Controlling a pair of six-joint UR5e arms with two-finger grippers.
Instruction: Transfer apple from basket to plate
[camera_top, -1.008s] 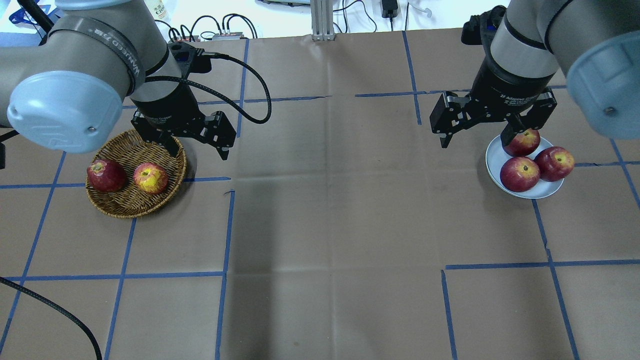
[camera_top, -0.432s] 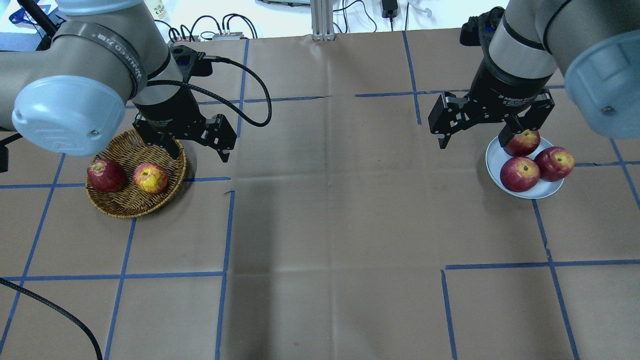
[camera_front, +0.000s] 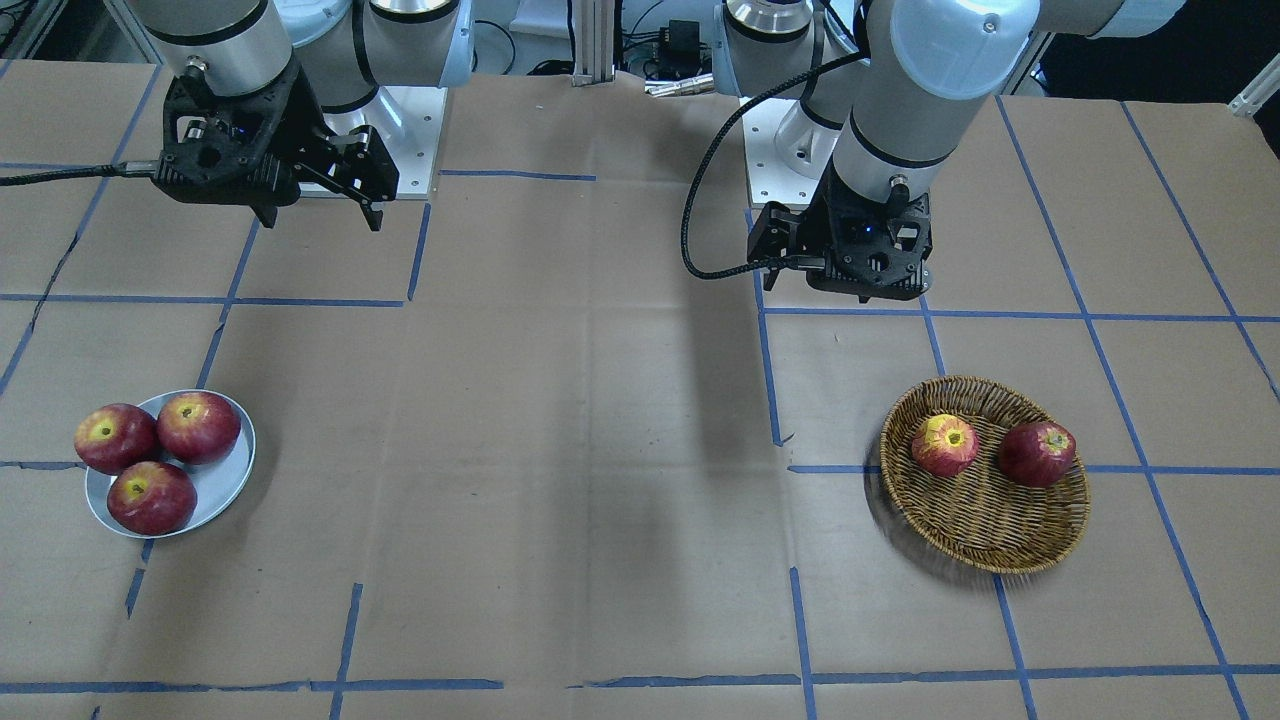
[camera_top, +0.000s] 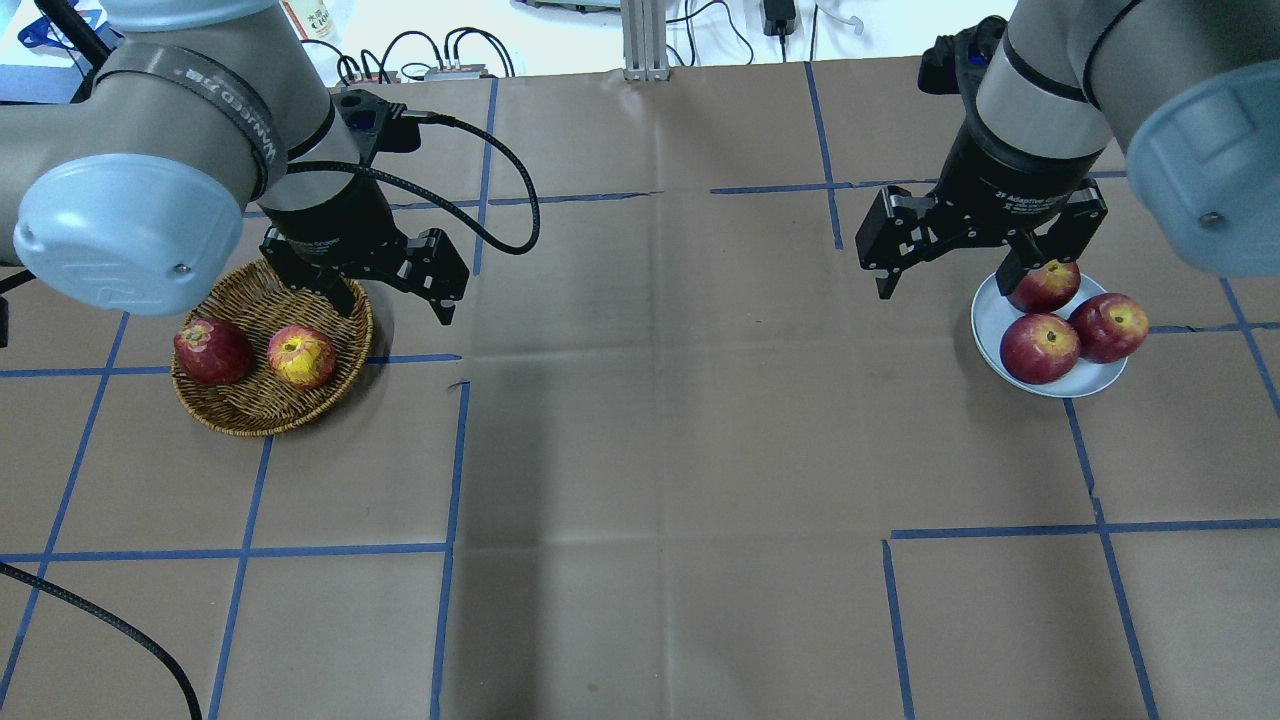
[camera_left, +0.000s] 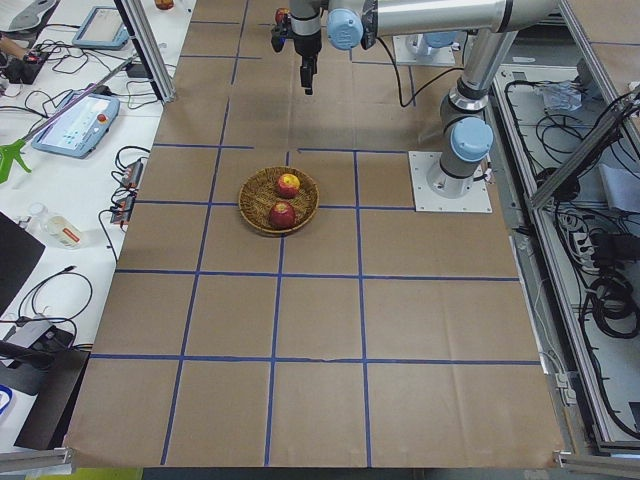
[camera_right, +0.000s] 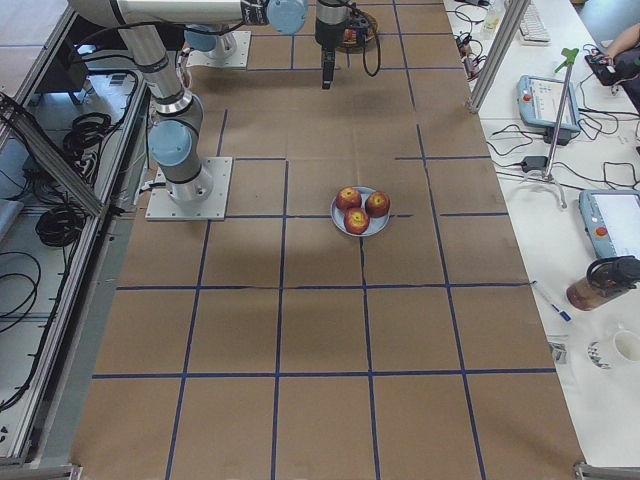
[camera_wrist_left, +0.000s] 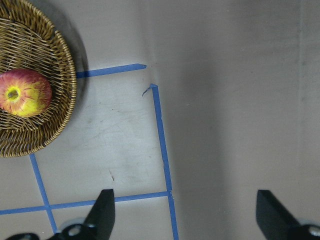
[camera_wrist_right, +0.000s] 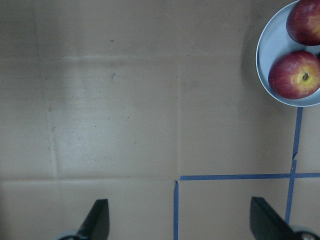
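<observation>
Left claw (camera_top: 396, 297), spread & empty, hangs off-line from the apple (camera_top: 301, 356), so might nab darker apple (camera_top: 212, 351) instead, & crowded plate (camera_top: 985, 322) invites roll-off onto counter (camera_top: 650, 450).

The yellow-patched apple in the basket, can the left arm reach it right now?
Probably yes: the left gripper is open near the basket, and the apple lies uncovered, apart from the darker apple.

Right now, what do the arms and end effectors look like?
Left arm and right arm: silver-grey tubes, pale blue joint caps. Left end effector and right end effector: black, two-fingered, white lettering on the right one. Black cable at left wrist.
</observation>
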